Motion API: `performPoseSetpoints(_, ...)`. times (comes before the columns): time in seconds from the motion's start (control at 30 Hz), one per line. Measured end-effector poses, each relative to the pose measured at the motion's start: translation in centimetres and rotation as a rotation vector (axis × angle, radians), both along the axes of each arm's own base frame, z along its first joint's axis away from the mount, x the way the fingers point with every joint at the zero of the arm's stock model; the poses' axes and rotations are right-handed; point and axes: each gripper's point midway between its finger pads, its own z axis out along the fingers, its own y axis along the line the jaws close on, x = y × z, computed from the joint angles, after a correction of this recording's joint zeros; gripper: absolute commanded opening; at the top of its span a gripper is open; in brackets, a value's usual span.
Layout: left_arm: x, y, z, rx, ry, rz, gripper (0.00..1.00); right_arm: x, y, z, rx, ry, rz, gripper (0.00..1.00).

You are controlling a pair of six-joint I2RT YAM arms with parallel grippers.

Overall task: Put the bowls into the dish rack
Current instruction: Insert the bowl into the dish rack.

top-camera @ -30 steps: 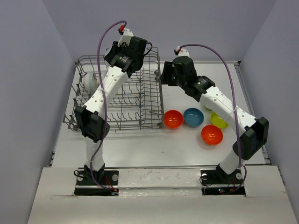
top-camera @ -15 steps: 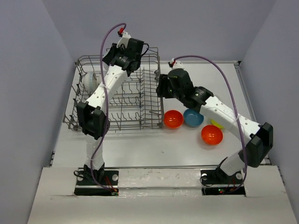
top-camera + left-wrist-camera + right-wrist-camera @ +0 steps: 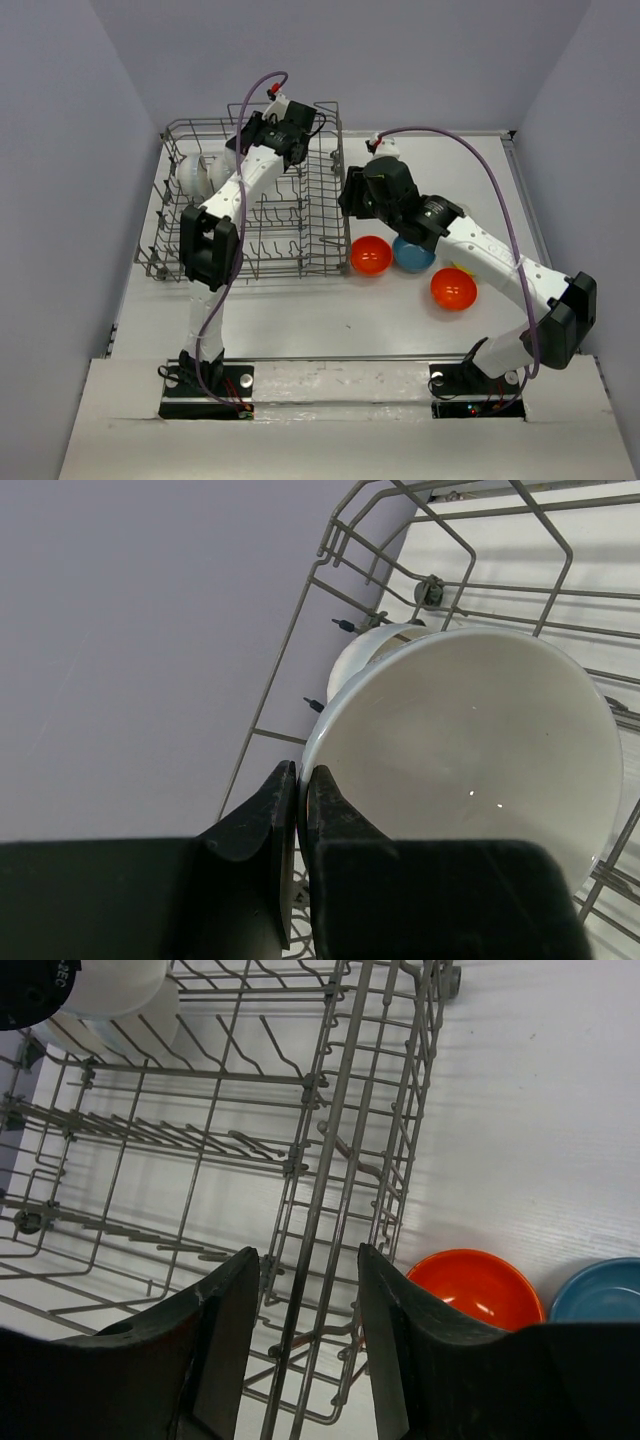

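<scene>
I have the left gripper (image 3: pixel 300 773) pinched on a white bowl's (image 3: pixel 470 740) rim, upper rack (image 3: pixel 296 1168) in the top view, tilted for the tines. The right gripper (image 3: pixel 306 1253), fingers apart, straddles the rack wall, probably to steady it.

Large grey wire dish rack (image 3: pixel 345 1110), dull metal on my feed, round white bowl (image 3: pixel 470 750), smooth, glossy, round orange-red bowl (image 3: pixel 475 1285) and blue bowl (image 3: pixel 600 1295), same gloss, white table (image 3: pixel 530 1110), matt, smooth.

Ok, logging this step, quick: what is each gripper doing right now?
Left gripper: shut on the rim of a white bowl.
Right gripper: open, holding nothing.
</scene>
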Motion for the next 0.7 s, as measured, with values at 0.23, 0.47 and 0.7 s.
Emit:
performPoseSetpoints(0.23,0.1,0.4,0.5,0.070,0.004,0.033,0.00,-0.4,0.4,-0.1,-0.001,0.001,0.011,0.43)
performPoseSetpoints(0.47,-0.3,0.9,0.3,0.194,0.023,0.089,0.00,-0.5,0.6,-0.1,-0.002,0.002,0.016,0.31)
performPoseSetpoints(0.7,-0.3,0.9,0.5,0.261,0.060,0.104,0.00,-0.6,0.7,-0.5,0.002,0.006,0.017,0.03)
